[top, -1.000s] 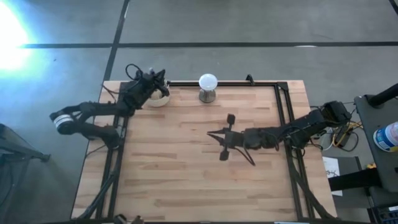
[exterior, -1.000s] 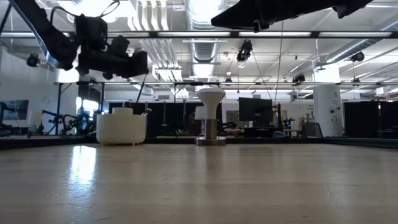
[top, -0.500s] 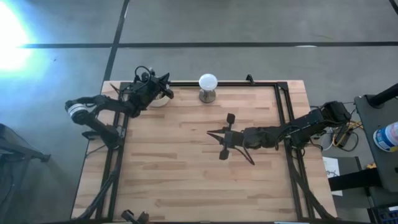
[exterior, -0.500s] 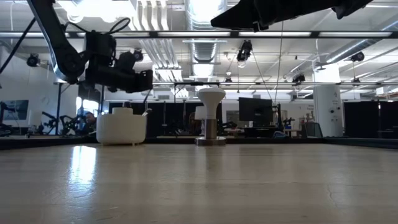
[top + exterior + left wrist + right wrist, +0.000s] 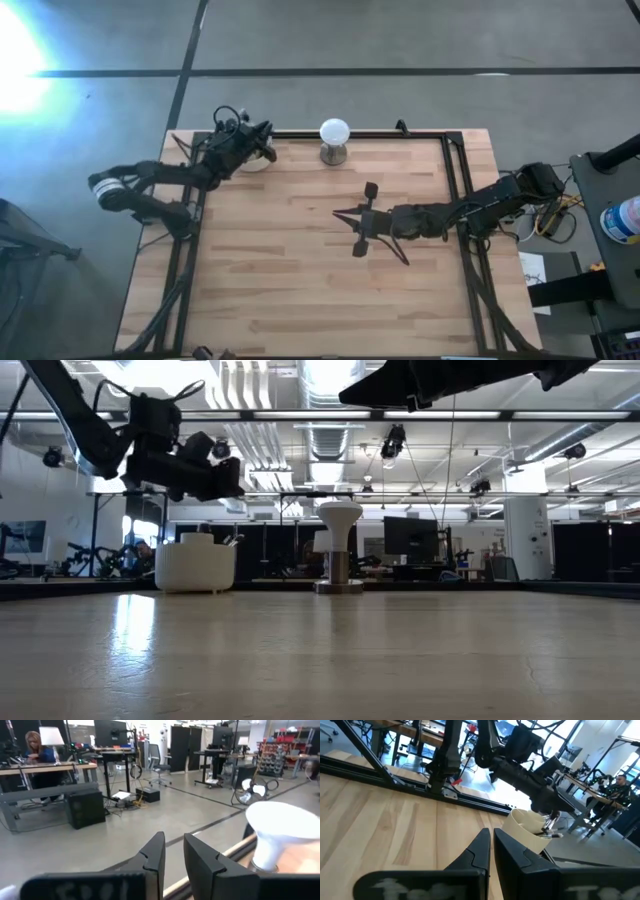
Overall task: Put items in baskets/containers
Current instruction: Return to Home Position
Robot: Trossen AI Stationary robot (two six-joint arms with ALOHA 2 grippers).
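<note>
The cream cup (image 5: 195, 565) stands on the table's far left corner. A few thin brush ends (image 5: 232, 540) stick up out of it. It also shows in the right wrist view (image 5: 527, 826). In the high view the cup (image 5: 257, 162) is mostly hidden under my left gripper (image 5: 260, 142). My left gripper (image 5: 225, 482) hovers above the cup, its fingers (image 5: 159, 851) a narrow gap apart with nothing between them. My right gripper (image 5: 346, 214) is shut and empty above the middle of the table. I see no brushes lying on the table.
The white flared bulb on its metallic stand (image 5: 334, 139) stands at the far edge, right of the cup. A dark frame rail (image 5: 360, 134) runs along the table's far edge and down both sides. Bare wood (image 5: 280, 270) lies toward the near edge.
My left gripper has stayed over the cup. It sank a little toward the cup and then rose again, while its arm swung slightly.
</note>
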